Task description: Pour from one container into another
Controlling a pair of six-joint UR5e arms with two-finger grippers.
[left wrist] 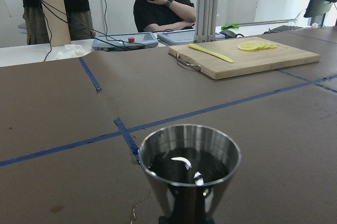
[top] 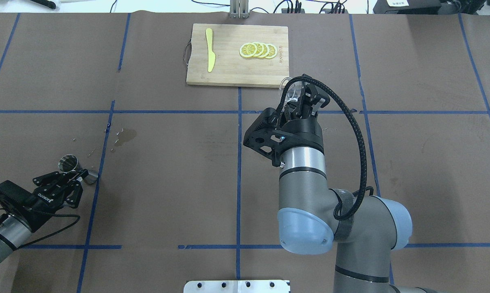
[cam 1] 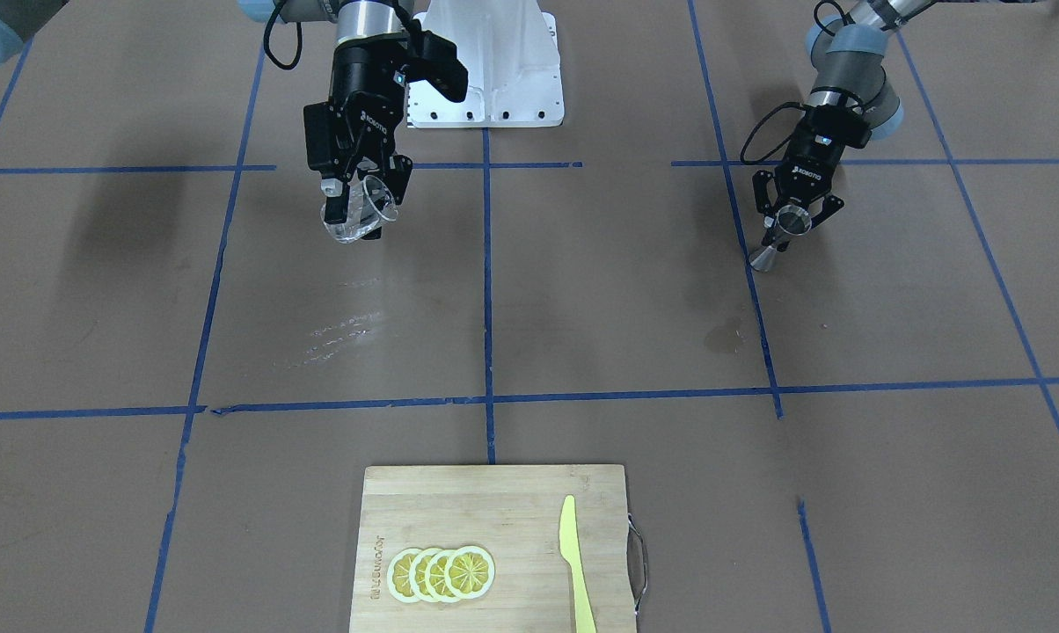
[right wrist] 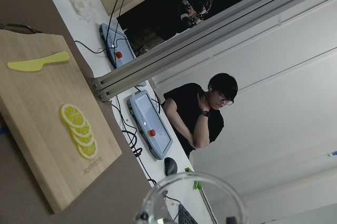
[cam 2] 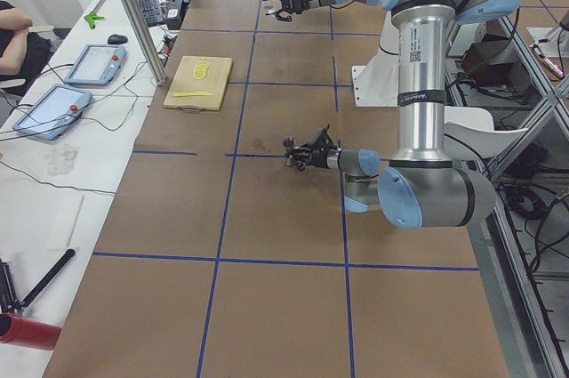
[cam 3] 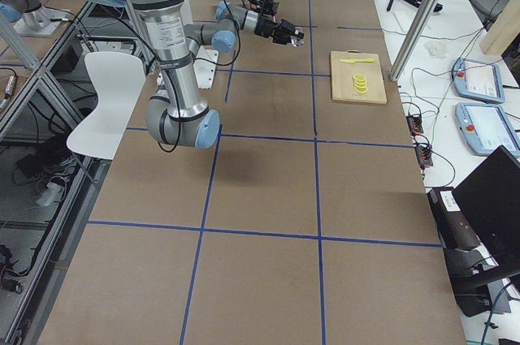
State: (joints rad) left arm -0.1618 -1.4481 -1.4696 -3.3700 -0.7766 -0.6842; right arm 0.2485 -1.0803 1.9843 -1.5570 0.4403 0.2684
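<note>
My right gripper [cam 1: 367, 186] is shut on the clear glass tumbler [cam 1: 354, 220] and holds it tilted in the air above the brown table. From overhead the tumbler [top: 287, 85] pokes out past the right gripper [top: 304, 92], near the cutting board's front edge. Its rim [right wrist: 195, 200] fills the bottom of the right wrist view. Far to the side, my left gripper [cam 1: 795, 220] is shut on the waist of the steel jigger [cam 1: 765, 255], low over the table and leaning. The jigger [left wrist: 189, 166] holds clear liquid. Overhead, the jigger [top: 68, 162] sits at the left gripper [top: 72, 178].
A bamboo cutting board [top: 228, 73] with lemon slices [top: 258, 50] and a yellow knife [top: 209, 55] lies at the table's far middle. Wet marks [top: 125, 136] stain the paper near the jigger. The white base plate [cam 1: 485, 79] is between the arms. People sit beyond the table [left wrist: 163, 2].
</note>
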